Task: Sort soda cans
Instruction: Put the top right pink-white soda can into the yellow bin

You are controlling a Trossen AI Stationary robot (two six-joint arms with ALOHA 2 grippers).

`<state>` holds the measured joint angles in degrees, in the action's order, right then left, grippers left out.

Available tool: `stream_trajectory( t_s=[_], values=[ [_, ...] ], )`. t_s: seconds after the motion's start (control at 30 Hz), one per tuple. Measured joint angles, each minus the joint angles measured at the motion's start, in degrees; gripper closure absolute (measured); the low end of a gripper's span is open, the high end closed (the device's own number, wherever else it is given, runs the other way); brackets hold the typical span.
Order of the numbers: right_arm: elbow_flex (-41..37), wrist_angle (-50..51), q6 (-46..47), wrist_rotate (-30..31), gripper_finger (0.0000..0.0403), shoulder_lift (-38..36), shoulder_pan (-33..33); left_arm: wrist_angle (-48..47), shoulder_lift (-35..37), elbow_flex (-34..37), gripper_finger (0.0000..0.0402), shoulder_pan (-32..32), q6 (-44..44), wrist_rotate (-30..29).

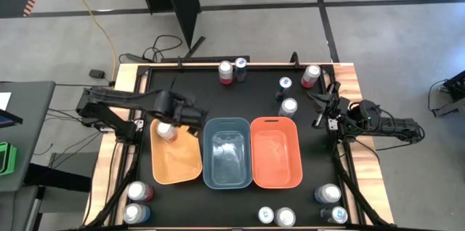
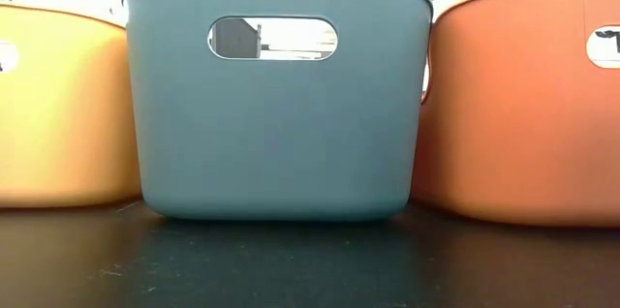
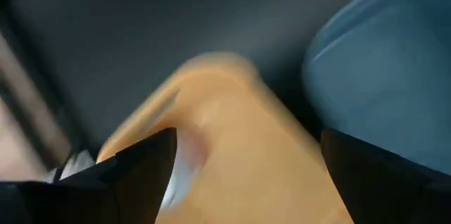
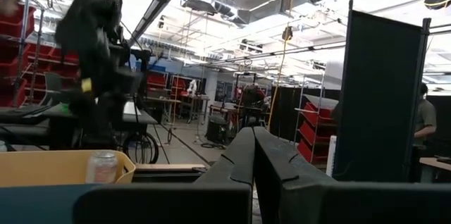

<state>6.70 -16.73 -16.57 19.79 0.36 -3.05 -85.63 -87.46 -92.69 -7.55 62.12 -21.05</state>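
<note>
Three bins stand side by side mid-table: an orange bin (image 1: 176, 160), a blue bin (image 1: 227, 152) and a red-orange bin (image 1: 276, 152). A silver-white soda can (image 1: 167, 132) stands upright on the orange bin's floor at its far end, its top showing over the rim (image 4: 104, 166). My left gripper (image 3: 243, 182) hangs open above that can (image 3: 184, 169), clear of it, fingers pointing steeply down. My right gripper (image 4: 254, 160) is shut and holds nothing, at the table's right edge (image 1: 325, 112). More soda cans stand upright on the table along the far edge (image 1: 226, 71) and the near edge (image 1: 285, 218).
Far-side cans: red (image 1: 226, 71), blue (image 1: 240, 67), blue (image 1: 285, 86), red (image 1: 311, 76), silver (image 1: 288, 107). Near-side cans stand at the left corner (image 1: 136, 191), the middle (image 1: 266, 216) and the right corner (image 1: 327, 193). The low view shows only the bins' near walls (image 2: 276, 105).
</note>
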Motion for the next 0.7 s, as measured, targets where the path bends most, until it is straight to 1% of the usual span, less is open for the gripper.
stream_trajectory(
  t_s=[0.07,0.13,0.2,0.27,0.3,0.37,0.43,0.5,0.57,0.7],
  values=[
    [0.00,0.00,0.03,0.00,0.0381,0.00,0.02,6.10,0.02,-3.95,0.0056,-0.12,-5.49,-5.31],
    [0.00,0.00,0.04,0.00,0.0381,0.00,0.02,15.14,0.02,-6.60,0.0056,-0.40,-14.09,-10.41],
    [0.00,0.00,0.04,0.00,0.0381,0.00,0.00,27.51,0.02,-7.80,0.0056,-0.70,-25.86,-13.66],
    [0.00,0.00,0.06,0.00,0.0381,0.00,0.01,41.41,0.01,-7.82,0.0056,-0.79,-39.63,-13.95],
    [0.00,0.00,0.06,0.00,0.0381,0.00,0.01,48.36,0.00,-7.58,0.0056,-0.79,-46.20,-13.52],
    [0.00,0.00,0.06,0.00,0.0381,0.00,0.01,58.93,-0.34,-7.02,0.0056,-0.79,-56.97,-11.67],
    [0.00,0.04,0.15,0.00,0.0381,0.00,0.00,66.94,-0.66,-6.71,0.0056,-0.79,-64.66,-8.67],
    [0.00,0.01,0.54,0.00,0.0381,0.00,0.00,70.23,-0.83,-6.42,0.0056,-0.79,-69.27,-5.09],
    [0.00,-0.01,2.35,0.00,0.0381,0.00,0.01,72.64,-1.48,-6.43,0.0056,-0.79,-71.56,-0.78],
    [0.00,-0.03,4.99,0.00,0.0381,0.00,0.00,72.79,-2.06,-6.42,0.0056,-1.48,-74.76,3.98]
  ],
)
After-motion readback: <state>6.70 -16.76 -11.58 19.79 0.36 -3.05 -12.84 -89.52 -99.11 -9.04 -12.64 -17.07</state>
